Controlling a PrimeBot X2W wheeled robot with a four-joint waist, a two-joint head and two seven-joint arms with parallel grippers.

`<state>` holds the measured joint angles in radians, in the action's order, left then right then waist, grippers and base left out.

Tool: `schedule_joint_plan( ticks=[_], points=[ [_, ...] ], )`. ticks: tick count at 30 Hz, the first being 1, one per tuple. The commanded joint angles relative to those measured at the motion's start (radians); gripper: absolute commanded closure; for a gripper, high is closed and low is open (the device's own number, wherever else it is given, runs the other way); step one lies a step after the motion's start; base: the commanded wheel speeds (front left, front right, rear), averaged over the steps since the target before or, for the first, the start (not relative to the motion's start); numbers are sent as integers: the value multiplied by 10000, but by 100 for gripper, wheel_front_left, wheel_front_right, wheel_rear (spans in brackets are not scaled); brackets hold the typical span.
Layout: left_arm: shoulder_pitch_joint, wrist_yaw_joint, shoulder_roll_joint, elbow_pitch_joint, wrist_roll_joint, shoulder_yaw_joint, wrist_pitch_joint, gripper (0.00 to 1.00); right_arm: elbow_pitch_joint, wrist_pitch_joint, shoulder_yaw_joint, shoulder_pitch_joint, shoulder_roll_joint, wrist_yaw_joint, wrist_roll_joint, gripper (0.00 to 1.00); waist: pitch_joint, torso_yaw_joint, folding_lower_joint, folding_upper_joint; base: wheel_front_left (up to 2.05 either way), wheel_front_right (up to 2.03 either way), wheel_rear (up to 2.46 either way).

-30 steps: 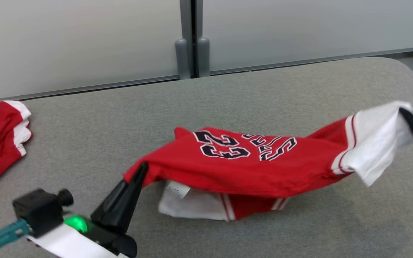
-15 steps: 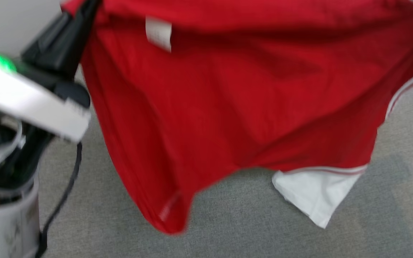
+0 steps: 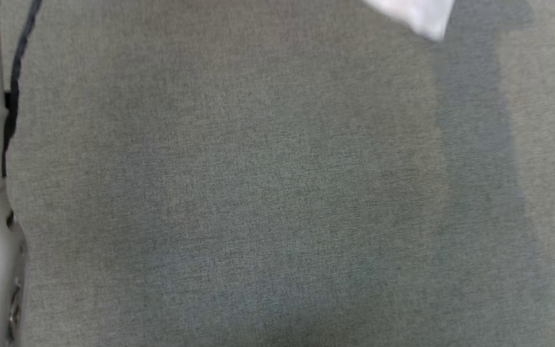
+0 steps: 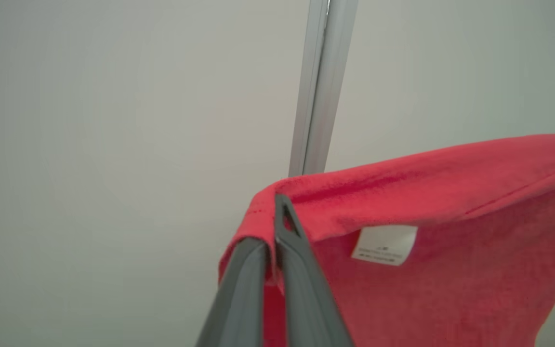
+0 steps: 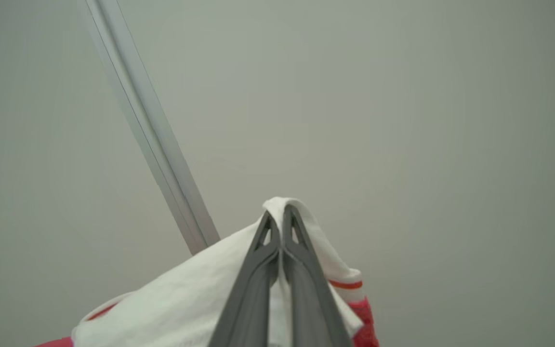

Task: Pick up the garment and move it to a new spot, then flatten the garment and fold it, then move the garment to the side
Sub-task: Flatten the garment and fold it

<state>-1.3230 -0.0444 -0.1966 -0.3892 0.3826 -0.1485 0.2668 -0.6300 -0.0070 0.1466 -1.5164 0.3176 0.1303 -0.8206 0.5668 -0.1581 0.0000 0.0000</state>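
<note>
Left gripper [image 4: 272,229] clamped on the garment's [image 4: 451,299] red corner, right gripper [image 5: 278,218] pinched shut on its white hem; I hold it spread, hanging above the grey table [image 3: 258,193], presumably for relocating.

There was one garment [image 4: 427,299], red with white parts, and it bore one white label [image 4: 386,245]. There were two grippers, the left gripper [image 4: 271,241] and the right gripper [image 5: 277,217], each with two dark fingers [image 4: 306,299]. One metal post [image 4: 318,86] ran toward twelve o'clock in the left wrist view, between two pale wall panels [image 4: 113,144]. The head view held one grey fabric surface [image 3: 258,193], one black cable [image 3: 15,82] at ten o'clock and one white cloth corner [image 3: 417,14] at one o'clock.
</note>
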Motion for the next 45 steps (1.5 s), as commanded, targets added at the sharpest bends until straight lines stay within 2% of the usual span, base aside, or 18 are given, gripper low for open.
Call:
schedule_joint_plan(
  ticks=[1, 5, 9, 13, 18, 23, 27, 28, 30, 33, 38, 40, 41, 45],
  points=[
    [-166, -51, -20, -107, -92, 18, -184, 100, -49, -182, -5, -66, -36, 8, 80, 100, 406, 66, 0, 0, 0, 0, 0],
    [-903, -310, 21, -1740, -456, -225, -1865, 100, -623, -1122, 286, -487, -673, 7, 397, 100, 871, 0, 0, 0, 0, 0, 0],
    [-919, -498, 183, -2990, -323, -308, -2846, 100, -685, -1468, 824, 154, -674, 7, 51, 100, 1568, 68, 0, 0, 0, 0, 0],
    [-47, -740, 341, -3915, -115, -673, -3622, 100, -111, -1804, 1779, 1697, -256, 7, -499, 100, 1800, 195, 0, 0, 0, 0, 0],
    [1822, -865, 383, -4015, 703, -1287, -4157, 100, 994, -2209, 2818, 4256, 646, 7, -1431, 100, 1242, 284, 0, 0, 0, 0, 0],
    [4229, -873, -23, -3027, 1662, -2228, -4264, 100, 2068, -2507, 3014, 6543, 1460, 7, -2248, 100, 107, 279, 0, 0, 0, 0, 0],
    [6127, -851, -249, -1999, 2180, -2474, -4234, 100, 2801, -2572, 2897, 8539, 1879, 7, -2833, 100, -1236, 310, 0, 0, 0, 0, 0],
    [7123, -829, -368, -1355, 2445, -2446, -4181, 100, 3046, -2593, 2732, 9538, 2083, 5, -3071, 100, -1957, 300, 0, 0, 0, 0, 0],
    [8199, -684, -495, -614, 2720, -2375, -4059, 100, 3228, -2604, 2587, 10584, 2217, 5, -3223, 100, -2648, 276, 0, 0, 0, 0, 0],
    [10099, -291, -630, 685, 3143, -2367, -3646, 100, 3525, -2599, 2473, 12173, 2271, 5, -3428, 100, -3543, 182, 0, 0, 0, 0, 0],
    [13473, 693, -554, 2816, 4045, -2249, -3190, 100, 3849, -2534, 2516, 14723, 2206, 5, -3585, 100, -4595, -3, 0, 0, 0, 0, 0],
    [14621, 1060, -490, 3540, 4254, -2274, -3176, 100, 4024, -2488, 2474, 15587, 2153, 5, -3646, 100, -4662, -29, 0, 0, 0, 0, 0],
    [14621, 1060, -490, 3540, 4254, -2274, -3176, 100, 4024, -2488, 2474, 15587, 2153, 5, -3646, 100, -4662, -29, 0, 0, 0, 0, 0],
    [16008, 1523, -310, 4668, 4571, -2312, -3198, 100, 4453, -2511, 2024, 16659, 2068, 5, -3749, 100, -4566, -15, 0, 0, 0, 0, 0]
  ],
)
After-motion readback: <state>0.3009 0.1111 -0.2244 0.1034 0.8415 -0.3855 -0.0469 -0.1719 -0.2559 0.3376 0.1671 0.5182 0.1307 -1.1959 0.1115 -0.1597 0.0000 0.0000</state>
